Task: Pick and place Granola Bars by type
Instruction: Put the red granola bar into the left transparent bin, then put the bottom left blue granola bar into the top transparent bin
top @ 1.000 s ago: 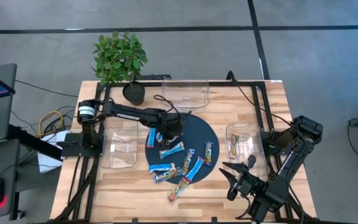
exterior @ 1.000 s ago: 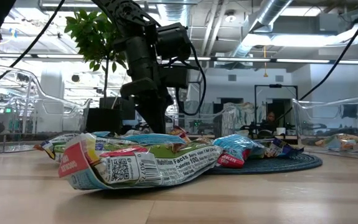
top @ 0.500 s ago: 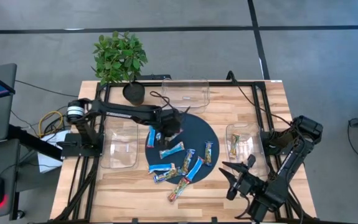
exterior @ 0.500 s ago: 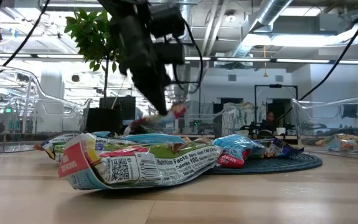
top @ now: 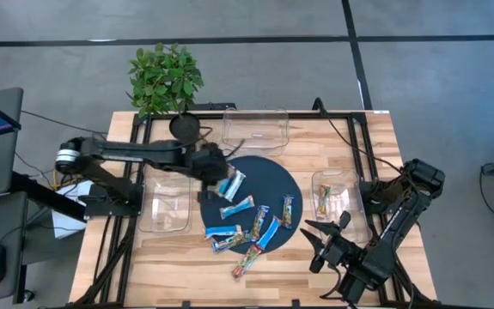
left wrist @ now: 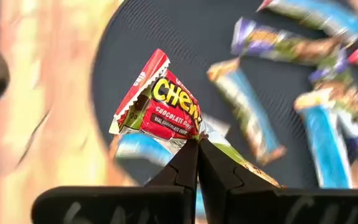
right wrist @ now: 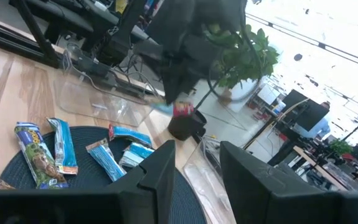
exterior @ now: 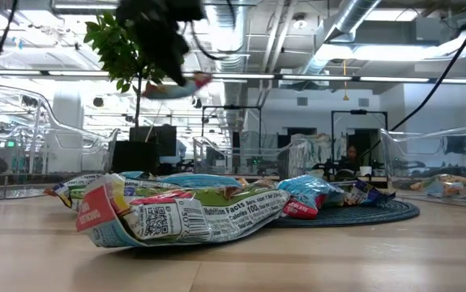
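Note:
My left gripper [top: 222, 177] hangs over the left part of the dark round mat [top: 291, 182], shut on a red-yellow-green granola bar [left wrist: 165, 109]. In the low view that bar [exterior: 177, 85] is high above the table. Several other bars, blue-and-white [top: 237, 207] and multicoloured [top: 287, 210], lie flat on the mat, and one multicoloured bar [top: 246, 260] lies on the wood near the mat's near edge. My right gripper [right wrist: 194, 174] is open and waits by the table's near right corner [top: 326, 249]. My left gripper pinches the bar between its two fingertips [left wrist: 188, 163], at the wrapper's middle [left wrist: 194, 134]. The red end [left wrist: 142, 87] sticks out past the fingers. The bar is lifted clear of the mat and sits roughly level across the fingers.
Three clear plastic bins stand around the mat: one at the left [top: 165, 199], one at the far side [top: 255, 129], and one at the right [top: 337, 197] with one bar inside. A potted plant [top: 165, 81] stands at the far left corner. A black frame runs along the table's edges.
My left gripper has risen from the mat and drawn back toward the table's left edge, staying shut. The multicoloured bar has gone up with it, from just above the pile to well clear of it. The other bars have stayed where they were.

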### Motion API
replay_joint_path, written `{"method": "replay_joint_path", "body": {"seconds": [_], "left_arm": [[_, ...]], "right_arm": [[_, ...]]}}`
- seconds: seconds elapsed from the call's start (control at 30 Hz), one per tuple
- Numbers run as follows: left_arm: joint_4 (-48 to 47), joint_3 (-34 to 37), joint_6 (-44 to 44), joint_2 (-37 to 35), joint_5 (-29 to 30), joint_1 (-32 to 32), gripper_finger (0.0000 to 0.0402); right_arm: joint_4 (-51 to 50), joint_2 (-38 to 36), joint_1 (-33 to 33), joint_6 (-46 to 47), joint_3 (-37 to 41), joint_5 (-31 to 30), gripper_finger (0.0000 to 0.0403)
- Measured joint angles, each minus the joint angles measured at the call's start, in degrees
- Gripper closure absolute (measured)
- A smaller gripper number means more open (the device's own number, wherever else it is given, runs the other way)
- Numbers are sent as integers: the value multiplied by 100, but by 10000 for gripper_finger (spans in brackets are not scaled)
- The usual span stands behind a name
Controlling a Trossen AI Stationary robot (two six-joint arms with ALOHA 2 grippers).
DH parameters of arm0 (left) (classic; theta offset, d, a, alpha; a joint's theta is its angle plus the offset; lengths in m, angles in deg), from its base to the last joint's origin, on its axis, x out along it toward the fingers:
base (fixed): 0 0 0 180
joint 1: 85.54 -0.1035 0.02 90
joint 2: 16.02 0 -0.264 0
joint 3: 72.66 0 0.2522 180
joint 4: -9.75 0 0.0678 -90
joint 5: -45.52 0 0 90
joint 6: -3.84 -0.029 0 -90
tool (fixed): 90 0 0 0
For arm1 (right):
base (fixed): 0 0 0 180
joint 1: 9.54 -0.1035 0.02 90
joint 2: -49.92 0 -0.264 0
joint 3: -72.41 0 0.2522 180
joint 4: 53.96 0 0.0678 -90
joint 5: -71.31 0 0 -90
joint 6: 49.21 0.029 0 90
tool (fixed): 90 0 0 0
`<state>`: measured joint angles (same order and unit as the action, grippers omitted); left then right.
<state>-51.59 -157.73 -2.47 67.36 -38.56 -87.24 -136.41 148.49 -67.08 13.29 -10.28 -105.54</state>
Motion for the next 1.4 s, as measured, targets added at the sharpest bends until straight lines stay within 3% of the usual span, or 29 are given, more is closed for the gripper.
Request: {"method": "replay_joint_path", "body": {"seconds": [0.17,0.27,0.57,0.97,1.13,1.4], "left_arm": [[-1027,48,900,-539,963,269,401],[-1462,242,1458,-822,1219,406,401],[-2205,1218,2632,-1326,1249,592,401],[-2502,1789,2962,-1399,1065,591,399],[-2600,1882,2958,-1399,1039,591,373],[-2650,1999,2868,-1399,935,591,300]], "right_arm": [[17,0,20,2,0,20,283],[25,0,31,2,0,22,283],[50,0,31,4,0,24,283],[63,0,33,4,0,22,283],[63,0,33,4,0,22,283],[63,0,33,6,0,22,283]]}}
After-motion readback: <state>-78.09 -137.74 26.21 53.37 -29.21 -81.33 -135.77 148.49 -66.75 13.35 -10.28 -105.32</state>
